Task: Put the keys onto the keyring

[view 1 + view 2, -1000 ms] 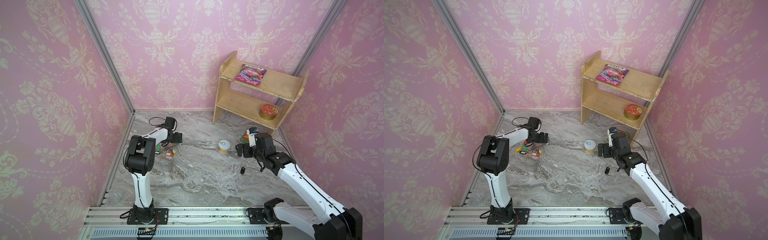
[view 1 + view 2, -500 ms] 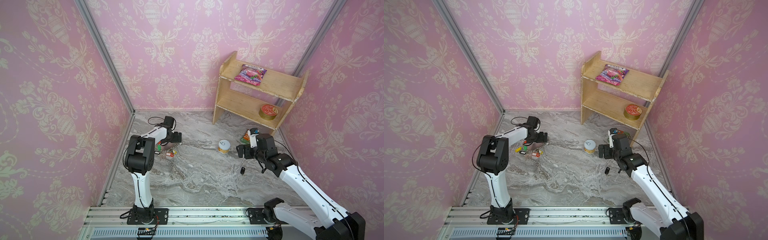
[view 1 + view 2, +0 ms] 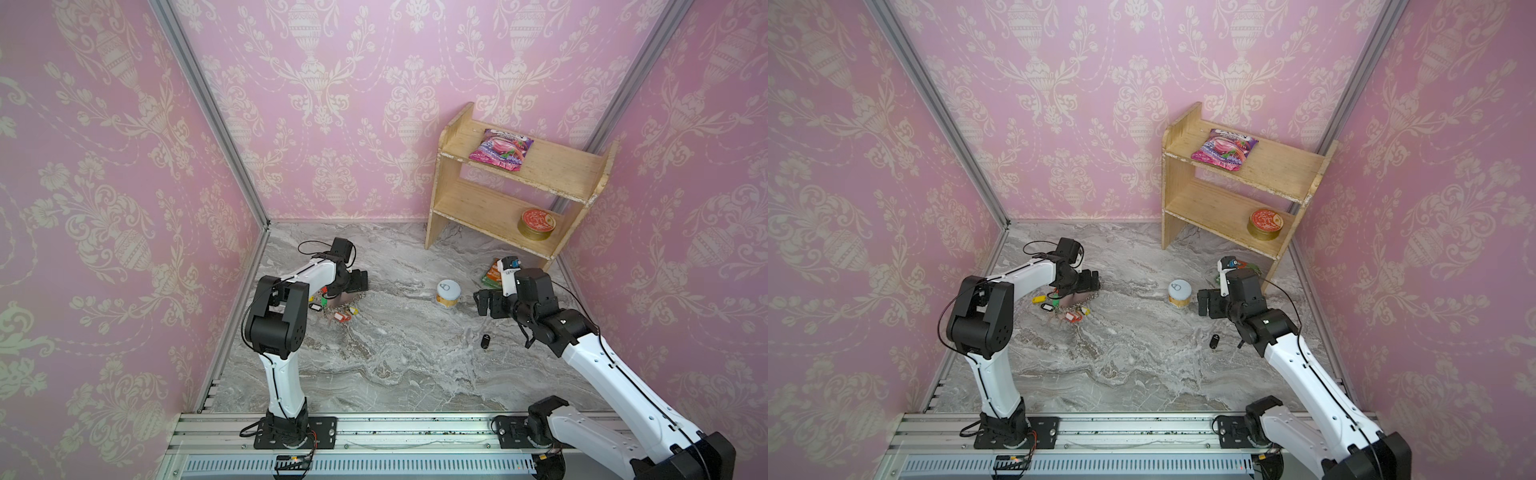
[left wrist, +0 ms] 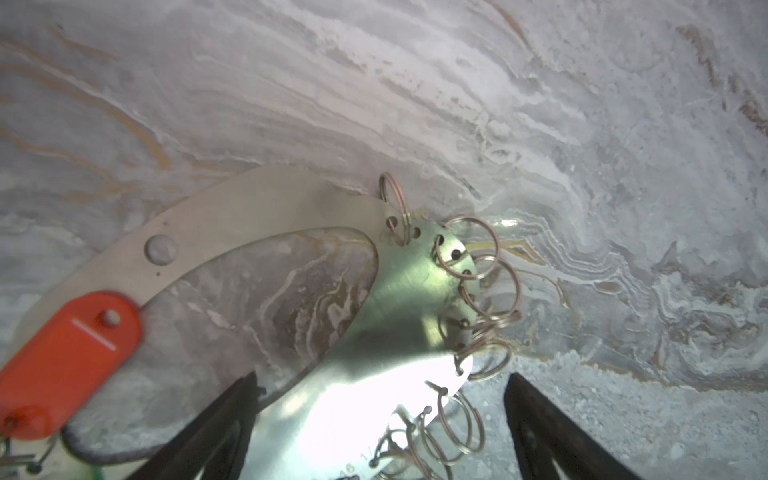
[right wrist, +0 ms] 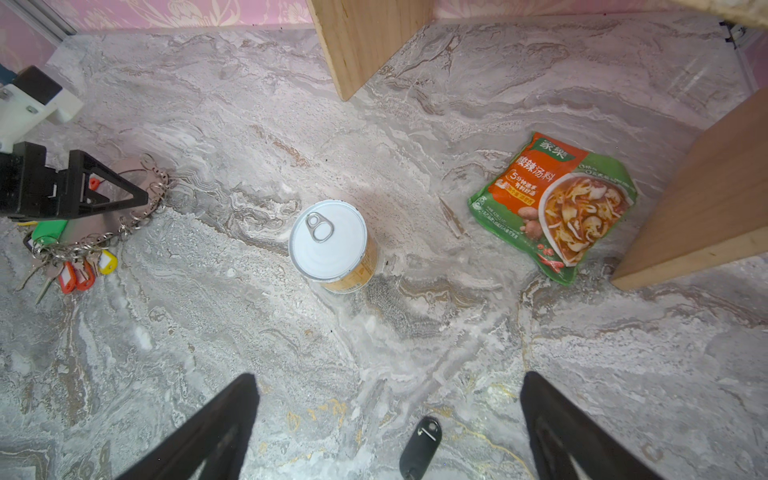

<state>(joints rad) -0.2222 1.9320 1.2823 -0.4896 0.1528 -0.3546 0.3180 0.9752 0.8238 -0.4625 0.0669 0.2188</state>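
Key point(image 5: 420, 446) lies on marble point(image 5: 374, 332) below, between the parted right jaws.

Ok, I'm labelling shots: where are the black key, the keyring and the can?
black key point(image 5: 419, 448), right wrist view, plastic body
keyring point(image 4: 249, 208), left wrist view, flat metal band
can point(image 5: 328, 239), right wrist view, white lid

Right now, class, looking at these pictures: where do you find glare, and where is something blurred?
Left wrist view: white glare washes out part of the keyring, and the red tag is soft, out of focus. Right wrist view: even light, can and soup packet sharp, black key slightly soft. Both top views: evenly lit, no strong glare.
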